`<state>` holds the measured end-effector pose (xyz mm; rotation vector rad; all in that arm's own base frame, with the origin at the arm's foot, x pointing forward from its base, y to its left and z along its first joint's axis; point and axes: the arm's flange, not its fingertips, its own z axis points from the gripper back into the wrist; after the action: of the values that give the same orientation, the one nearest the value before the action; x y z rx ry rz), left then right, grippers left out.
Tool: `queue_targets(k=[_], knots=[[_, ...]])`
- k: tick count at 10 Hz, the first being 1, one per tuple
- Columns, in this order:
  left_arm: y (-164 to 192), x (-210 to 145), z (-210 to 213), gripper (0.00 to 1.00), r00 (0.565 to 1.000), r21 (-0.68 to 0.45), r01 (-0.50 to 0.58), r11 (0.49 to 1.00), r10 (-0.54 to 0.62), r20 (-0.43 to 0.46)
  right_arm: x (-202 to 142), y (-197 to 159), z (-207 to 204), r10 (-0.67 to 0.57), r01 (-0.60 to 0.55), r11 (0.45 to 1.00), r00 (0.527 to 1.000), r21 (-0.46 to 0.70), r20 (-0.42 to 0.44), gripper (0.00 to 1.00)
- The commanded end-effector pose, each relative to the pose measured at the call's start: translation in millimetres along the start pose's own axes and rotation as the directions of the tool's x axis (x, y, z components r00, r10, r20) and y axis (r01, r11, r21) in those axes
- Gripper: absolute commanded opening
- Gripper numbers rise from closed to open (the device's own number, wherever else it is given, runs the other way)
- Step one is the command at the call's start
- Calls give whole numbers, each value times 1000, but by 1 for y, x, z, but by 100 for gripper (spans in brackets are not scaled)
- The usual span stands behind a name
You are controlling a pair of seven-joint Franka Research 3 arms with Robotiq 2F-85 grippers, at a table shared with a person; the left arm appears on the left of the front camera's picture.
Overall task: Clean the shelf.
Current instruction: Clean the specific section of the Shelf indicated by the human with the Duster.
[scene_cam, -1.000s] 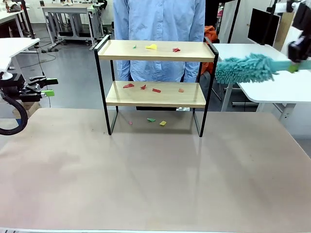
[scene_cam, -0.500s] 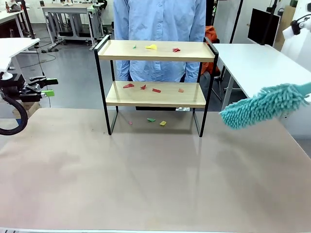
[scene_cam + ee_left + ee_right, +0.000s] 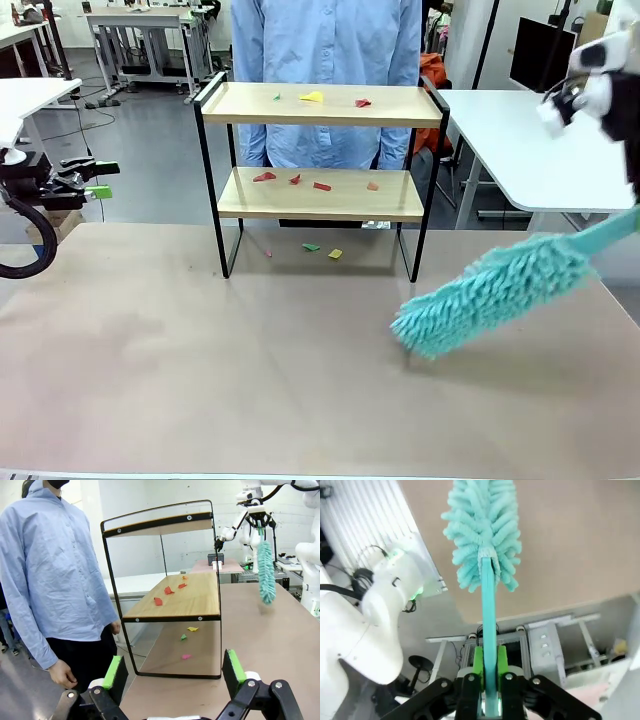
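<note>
Approach step: teal duster (image 3: 490, 295) pinched in right hand (image 3: 489, 666) near counter's (image 3: 200, 380) right edge, left hand (image 3: 174, 672) spread; next, likely a lift onto littered boards of the shelf (image 3: 320, 118).

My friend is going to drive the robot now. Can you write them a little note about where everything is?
Right hand: shut on the teal duster, tilted down over the table, right of the shelf.
Left hand: open, empty, off to the left.
Coloured scraps lie on the top board, the lower board and the table under the shelf.
Done: duster in hand. Left: sweep both boards.
</note>
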<state>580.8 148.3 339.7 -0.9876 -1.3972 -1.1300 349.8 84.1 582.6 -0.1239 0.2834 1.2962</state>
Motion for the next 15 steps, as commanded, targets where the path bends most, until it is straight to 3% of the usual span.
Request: queue_targets(k=[1,4,5,15], knots=[[0,2,0,100,1000,-4,6,1000,-6,-4,23,0,-20,103,-105,993,993,54,50,13],[0,2,0,100,1000,-4,6,1000,-6,-4,34,-7,-26,93,-101,991,991,92,93,13],[0,2,0,100,1000,-4,6,1000,-6,-4,41,5,-31,95,-98,991,995,86,38,13],[0,2,0,100,1000,-4,6,1000,-6,-4,41,5,-31,95,-98,991,995,86,38,13]])
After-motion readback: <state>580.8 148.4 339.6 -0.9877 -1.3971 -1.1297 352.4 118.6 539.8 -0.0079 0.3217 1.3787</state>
